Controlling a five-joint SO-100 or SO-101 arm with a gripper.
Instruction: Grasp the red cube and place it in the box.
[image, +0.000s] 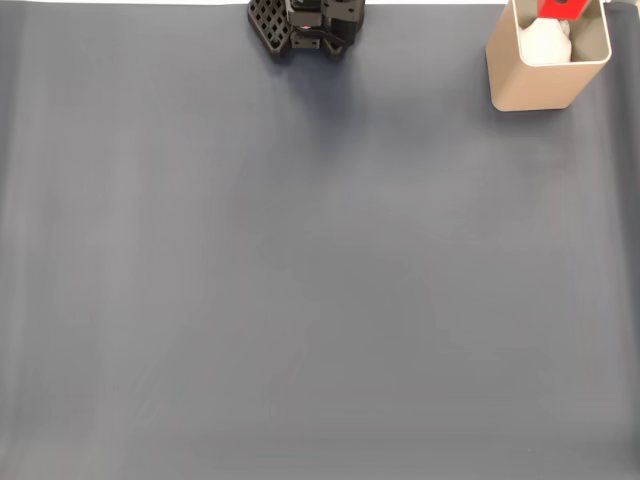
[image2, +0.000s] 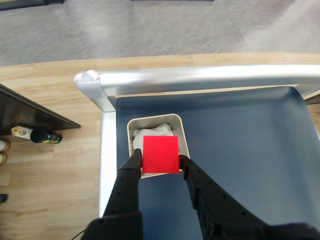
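The gripper (image2: 161, 161) clamps the red cube (image2: 161, 154) between both fingers, held above the open box (image2: 184, 134) at the worktop (image2: 240, 130) corner. Best to centre it over the opening, then release cleanly.

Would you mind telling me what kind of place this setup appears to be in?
Probably an indoor room, home or office: the wrist view shows a metal-edged table under a dark mat, wood-look flooring, grey carpet and bottles by dark furniture.

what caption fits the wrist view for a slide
Black two-finger hand holds a small bright red cube above the tall beige rounded-corner box on the dark blue mat.
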